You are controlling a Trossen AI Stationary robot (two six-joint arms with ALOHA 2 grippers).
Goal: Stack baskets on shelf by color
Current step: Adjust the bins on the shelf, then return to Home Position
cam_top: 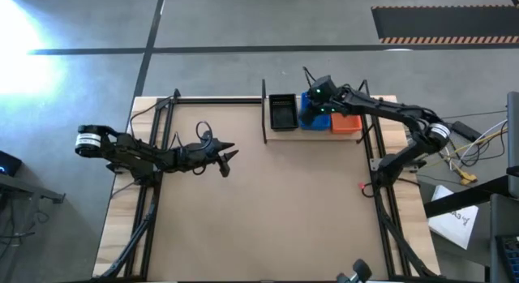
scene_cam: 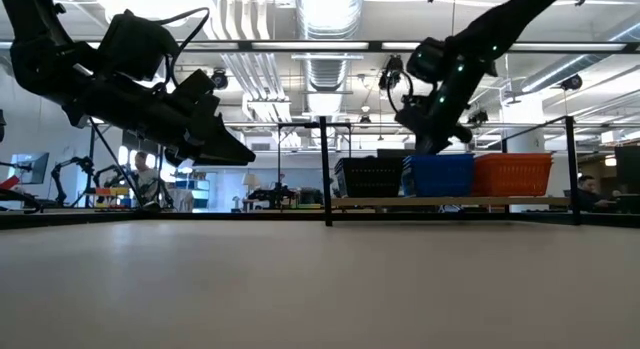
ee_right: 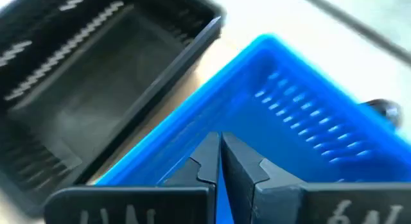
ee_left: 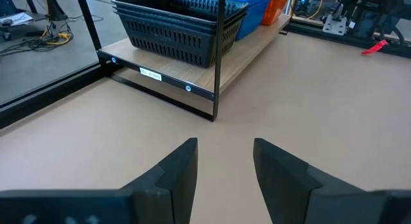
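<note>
Right pincer pressed together over the blue baskets on the shelf

The right gripper (ee_right: 220,161), fingers shut with nothing between them, hangs just above the blue baskets' (cam_top: 311,114) rim. The black baskets (cam_top: 282,111) sit beside them on one side, the orange baskets (cam_top: 347,124) on the other, all on the shelf (ee_left: 241,60). The left gripper (ee_left: 225,169) hovers spread above the table (cam_top: 268,210), well apart.
</note>
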